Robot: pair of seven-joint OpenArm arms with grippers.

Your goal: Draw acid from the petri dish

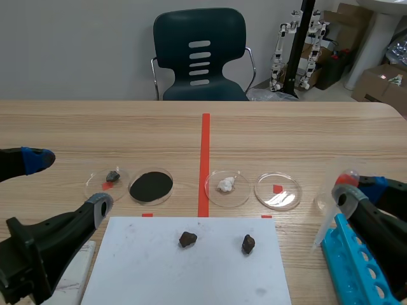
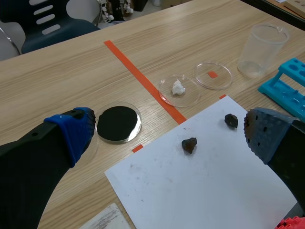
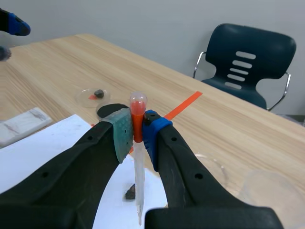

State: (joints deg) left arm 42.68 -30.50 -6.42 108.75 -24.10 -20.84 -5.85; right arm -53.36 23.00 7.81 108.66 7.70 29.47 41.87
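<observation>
My right gripper [image 3: 137, 131] is shut on a pipette [image 3: 138, 181], gripping the orange neck just under its bulb, with the clear tip pointing down. In the scene view this gripper [image 1: 346, 190] hovers at the right, beside a clear petri dish [image 1: 278, 190] holding a thin layer of liquid over a red mark. That dish [image 2: 212, 75] also shows in the left wrist view. At the left my left gripper [image 1: 67, 183] stands open and empty, above the table near a black-filled dish [image 2: 118, 123].
A dish with a small dark stone [image 1: 107, 181], the black dish [image 1: 151, 186] and a dish with white lumps [image 1: 227, 187] form a row. Two dark stones [image 1: 187, 239] [image 1: 248, 243] lie on white paper [image 1: 191, 273]. A clear beaker [image 2: 262, 50] and a blue rack [image 1: 356, 267] stand at the right.
</observation>
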